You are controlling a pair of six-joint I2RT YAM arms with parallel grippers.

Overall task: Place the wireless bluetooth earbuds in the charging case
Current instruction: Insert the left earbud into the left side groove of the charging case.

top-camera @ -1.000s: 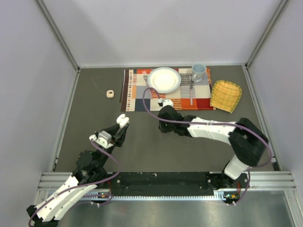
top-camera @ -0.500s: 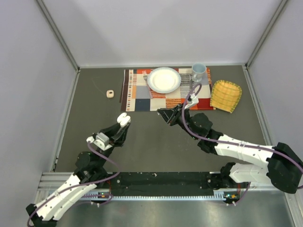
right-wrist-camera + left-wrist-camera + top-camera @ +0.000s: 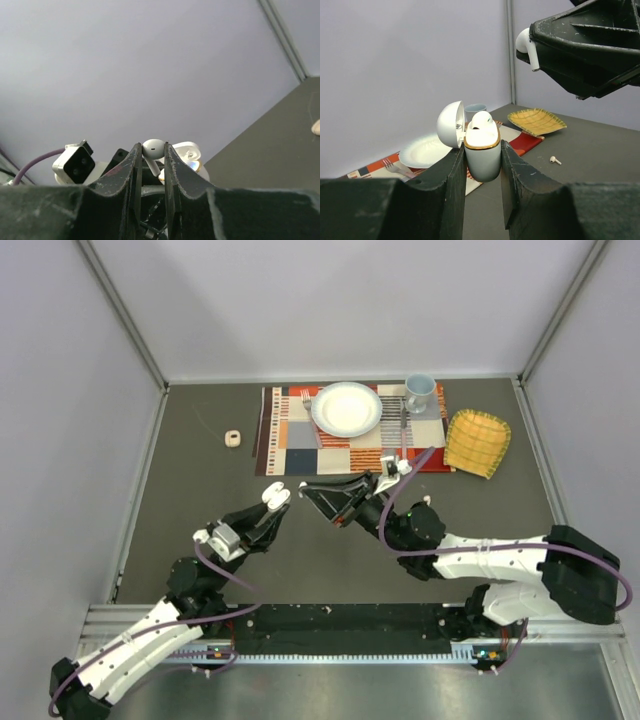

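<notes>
My left gripper (image 3: 272, 502) is shut on a white charging case (image 3: 482, 150) with a gold rim and holds it upright above the table. Its lid (image 3: 450, 125) hangs open to the left, and one white earbud (image 3: 482, 120) sits in the case. My right gripper (image 3: 308, 490) is shut on another white earbud (image 3: 153, 148), stem down, just right of and above the case (image 3: 187, 152). That earbud also shows in the left wrist view (image 3: 527, 47). A third small earbud (image 3: 554, 160) lies on the table beyond.
A patterned placemat (image 3: 290, 445) at the back holds a white plate (image 3: 347, 408), a fork, a knife and a mug (image 3: 420, 392). A yellow tray (image 3: 477, 442) lies to its right. A small beige object (image 3: 233, 438) sits to the mat's left.
My right arm has swung from the placemat's edge up and left, bringing its fingers with the earbud close to the case. My left gripper has shifted slightly right with the case.
</notes>
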